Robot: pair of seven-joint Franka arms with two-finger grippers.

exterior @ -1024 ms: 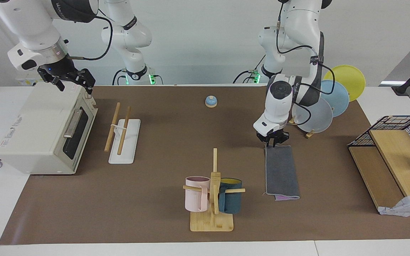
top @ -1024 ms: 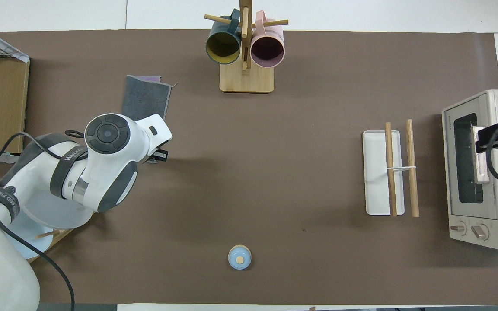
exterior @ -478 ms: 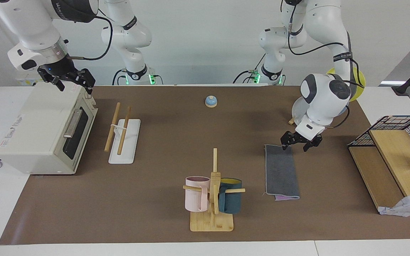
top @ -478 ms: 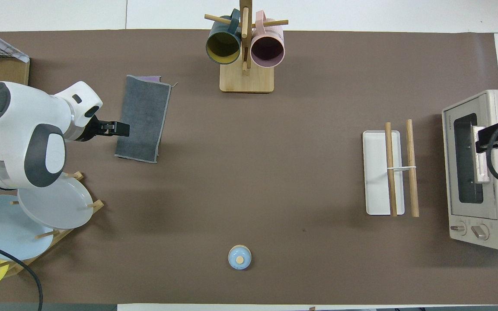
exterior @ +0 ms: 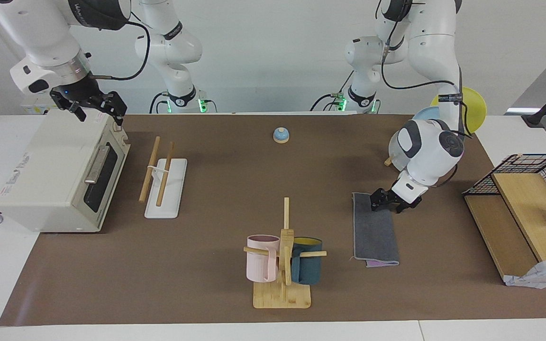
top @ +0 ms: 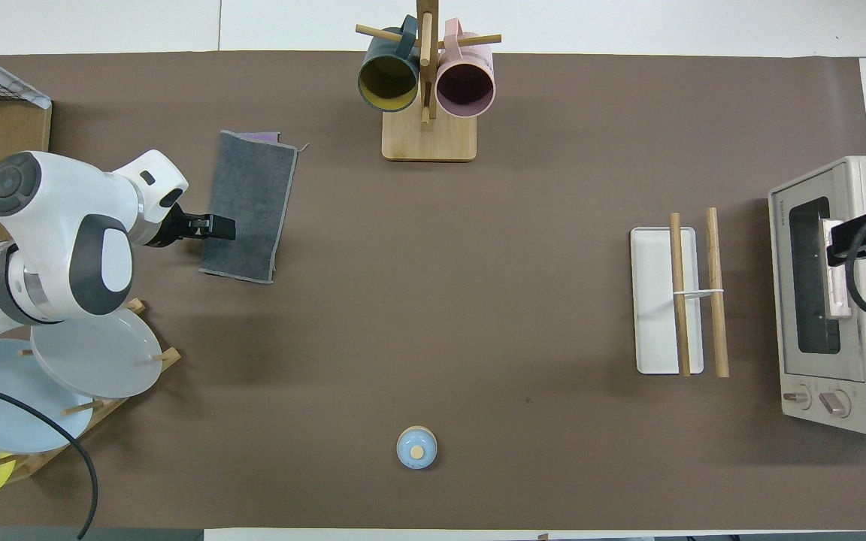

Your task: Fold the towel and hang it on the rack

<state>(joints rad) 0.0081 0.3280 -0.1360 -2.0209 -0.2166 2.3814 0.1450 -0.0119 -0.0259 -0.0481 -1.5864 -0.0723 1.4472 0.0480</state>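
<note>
Brown matting covers the white worktop, and on it, toward the left arm's end, lies the towel, a thin rectangular cloth folded in half so its dark grey face is up and a sliver of purple peeks out at the end farthest from the robots. The rack, two slanted light-wood rods joined by a white crossbar on a flat white base, stands well apart from it toward the right arm's end, just beside the cream toaster oven.

The left claw is low at the towel's long edge, near the end closest to the robots, its jaws spread wide and empty. The right claw waits over the oven's top, jaws also spread, holding nothing.

The step in hand looks like taking up the folded towel for the carry to the rack. To do it well, the left claw should slide in from the side so one finger goes under both layers and the other over, then close firmly enough that neither layer slips and the fold opens. A grip near the middle of the long edge would let the cloth hang evenly; a corner grip would leave it trailing. The wooden mug tree with pink and teal cups stands between towel and rack, so the carry should pass clear of it.
</note>
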